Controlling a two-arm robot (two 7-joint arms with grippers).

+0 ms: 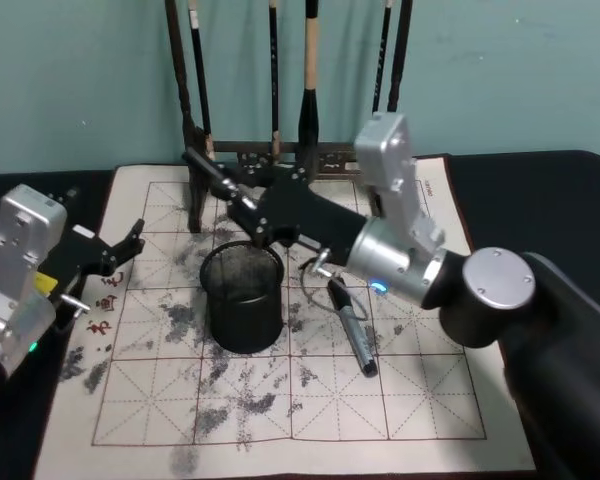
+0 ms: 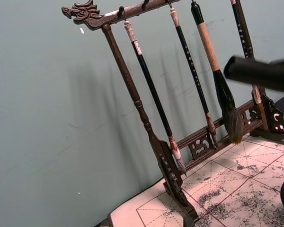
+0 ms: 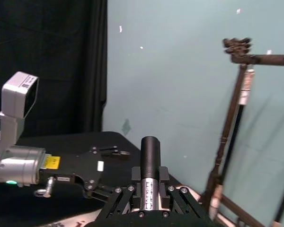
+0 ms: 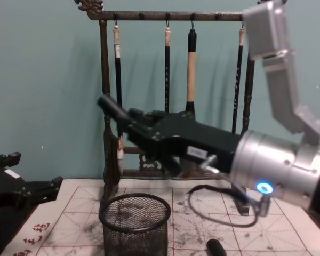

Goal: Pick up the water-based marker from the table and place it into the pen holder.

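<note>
Closest to the right wrist camera, the water-based marker point(image 3: 150, 156) was seen pinched between the 2 fingers of the right gripper point(image 3: 150, 193), its silver barrel clamped and its black cap sticking out past them. In the head view it was held aloft, strongly tilted, above the far rim of the pen holder point(image 1: 242, 320) and pointed towards the brush rack point(image 1: 270, 155) behind. The left gripper point(image 1: 128, 247) was parked at the left edge of the ink-stained mat point(image 1: 400, 400), spread and empty. 1 more pen point(image 1: 353, 338) was seen lying on the mat just right of the holder. Trouble could be expected from the tilt: if released as held, the marker would likely be caught on the rim and dropped onto the mat, or the light mesh cup tipped. The protruding cap could also be knocked against the rack's post if the wrist were swung carelessly.
</note>
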